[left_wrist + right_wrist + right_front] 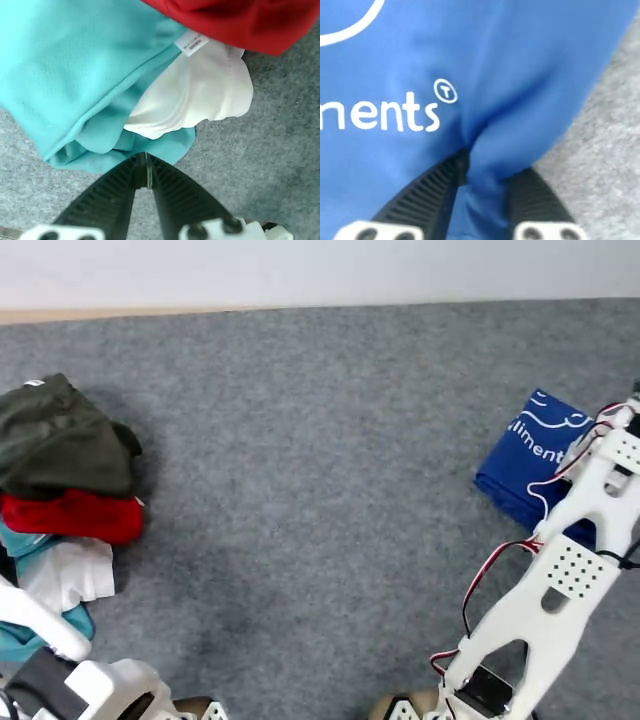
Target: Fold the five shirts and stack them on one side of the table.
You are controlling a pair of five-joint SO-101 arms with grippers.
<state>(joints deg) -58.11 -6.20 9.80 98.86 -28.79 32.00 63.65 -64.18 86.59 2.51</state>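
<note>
The teal shirt (75, 65) lies crumpled at one end of the grey worktop (320, 440). The white shirt (200, 95) rests on it, the red shirt (240, 20) touches its far side, and the dark green shirt (60, 440) sits beyond that. None of these four is folded yet.

The blue shirt (525, 455) is already a compact fold, well apart from the teal shirt at the opposite end of the worktop.

The left tool (146, 165) hangs just beside the teal shirt's loose hem, its fingers pressed together with nothing between them. The right tool (492, 170) is pinched on a raised ridge of the blue shirt's cloth.

All five are probably light, limp knits. They will sag, stretch and drag their neighbours, and a thin pinch may slip. A hem, shoulder seam or collar, where the cloth is doubled, should give the firmest hold. The teal shirt likely needs pulling free of the white one first.
</note>
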